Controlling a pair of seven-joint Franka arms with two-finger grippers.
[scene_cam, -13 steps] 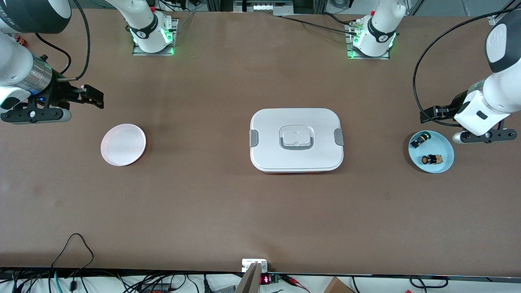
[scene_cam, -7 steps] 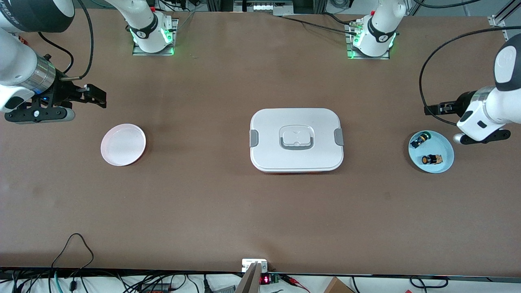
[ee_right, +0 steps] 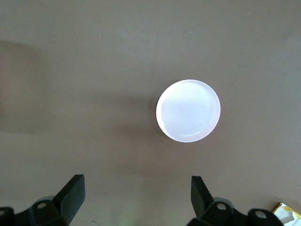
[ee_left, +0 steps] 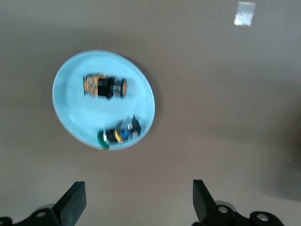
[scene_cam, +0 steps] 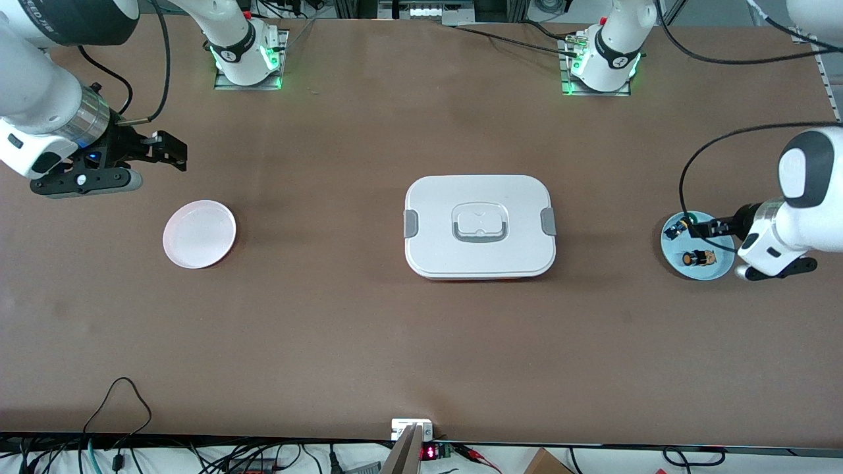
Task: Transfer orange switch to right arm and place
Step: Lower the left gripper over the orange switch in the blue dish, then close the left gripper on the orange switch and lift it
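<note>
Two switches lie in the light blue dish (scene_cam: 719,265) at the left arm's end of the table: the orange switch (scene_cam: 699,258) rests on its side toward the dish's six o'clock edge in the front view, and the green-capped switch (scene_cam: 676,228) lies at about ten o'clock on the dish, apart from its neighbour. In the left wrist view the orange switch (ee_left: 104,86) shows its orange face at one end and its tan block at the other, with the green-capped switch (ee_left: 118,134) against the rim of the dish (ee_left: 70,89). The left gripper (scene_cam: 700,229) hangs over the dish close by the green-capped switch, its fingers (ee_left: 73,202) spread wide and holding nothing. The right gripper (scene_cam: 170,151) waits in the air over bare table at roughly eleven o'clock from the white plate (scene_cam: 199,234), its fingers (ee_right: 72,195) likewise spread apart and empty; the white plate (ee_right: 188,110) is bare. A white lidded box (scene_cam: 479,226) with grey side latches sits at the middle of the brown table (scene_cam: 329,329), well apart from both dishes.
</note>
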